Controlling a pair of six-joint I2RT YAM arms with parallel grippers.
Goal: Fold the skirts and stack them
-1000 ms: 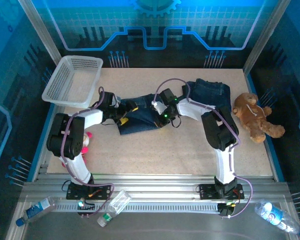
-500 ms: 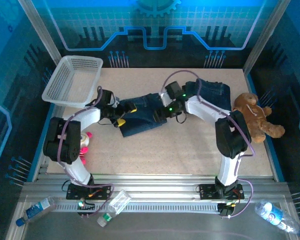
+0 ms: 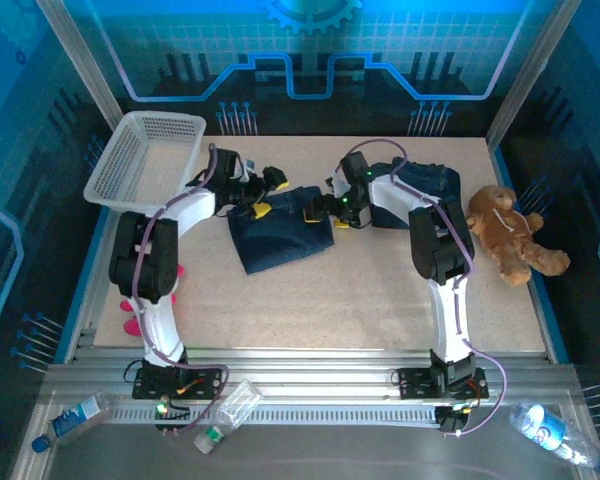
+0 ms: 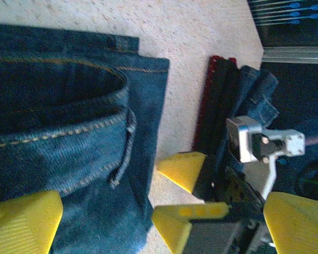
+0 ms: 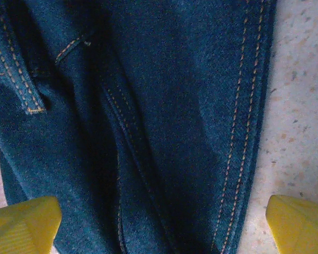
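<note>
Gaping open, left end effector and right end effector hang over 1 denim skirt; white basket sits left of both.

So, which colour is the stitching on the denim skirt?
Orange stitching, clearest in right wrist view.

Top view: the black-and-white right arm covers part of the folded dark blue denim stack; the left arm hides part of the small pink plush toy. Right wrist view: the dark blue denim skirt runs past three frame edges.
</note>
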